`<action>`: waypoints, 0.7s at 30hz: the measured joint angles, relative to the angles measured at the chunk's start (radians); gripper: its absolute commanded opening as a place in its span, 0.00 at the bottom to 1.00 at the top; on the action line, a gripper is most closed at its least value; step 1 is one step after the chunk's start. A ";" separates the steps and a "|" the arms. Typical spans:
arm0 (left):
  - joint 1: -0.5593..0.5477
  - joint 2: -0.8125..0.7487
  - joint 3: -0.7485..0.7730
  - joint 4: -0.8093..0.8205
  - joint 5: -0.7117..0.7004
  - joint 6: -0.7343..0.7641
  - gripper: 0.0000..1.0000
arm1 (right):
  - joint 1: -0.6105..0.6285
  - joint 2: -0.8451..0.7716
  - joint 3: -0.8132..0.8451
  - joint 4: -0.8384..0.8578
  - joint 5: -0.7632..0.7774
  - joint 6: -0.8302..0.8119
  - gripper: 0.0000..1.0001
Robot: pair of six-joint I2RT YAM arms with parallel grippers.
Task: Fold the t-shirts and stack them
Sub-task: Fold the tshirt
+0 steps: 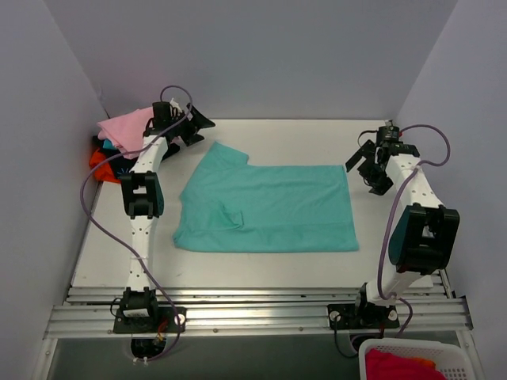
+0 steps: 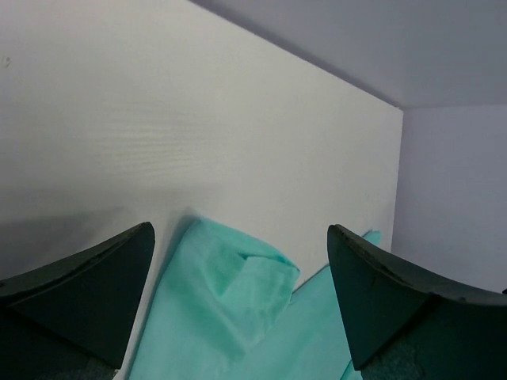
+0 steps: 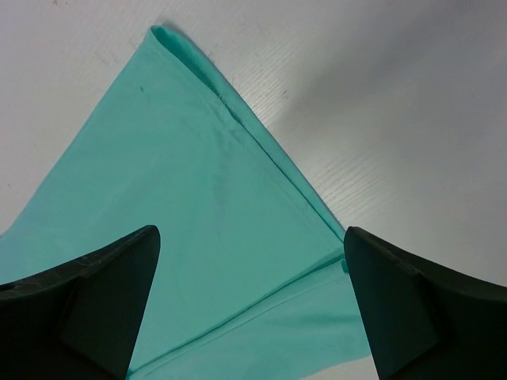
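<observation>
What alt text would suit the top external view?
A teal shirt lies spread out on the table. The left gripper and right gripper hover open by its far corners. More shirts are piled at the far left.

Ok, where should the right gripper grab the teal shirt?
Probably the far right corner of the teal shirt, from the right side: the folded edges meet there flat on the table, and the open right gripper hangs close by.
</observation>
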 measured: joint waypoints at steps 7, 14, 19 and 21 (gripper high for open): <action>-0.034 0.100 0.069 0.093 0.016 -0.053 0.99 | 0.000 0.036 -0.025 0.011 -0.037 0.011 0.97; -0.093 0.016 -0.094 0.138 0.003 0.004 0.95 | 0.000 0.086 -0.016 0.024 -0.049 0.023 0.97; -0.101 -0.060 -0.219 0.146 -0.018 0.050 0.93 | 0.000 0.099 -0.016 0.042 -0.060 0.039 0.97; -0.098 -0.071 -0.236 0.146 -0.023 0.056 0.91 | 0.000 0.100 -0.016 0.048 -0.063 0.042 0.97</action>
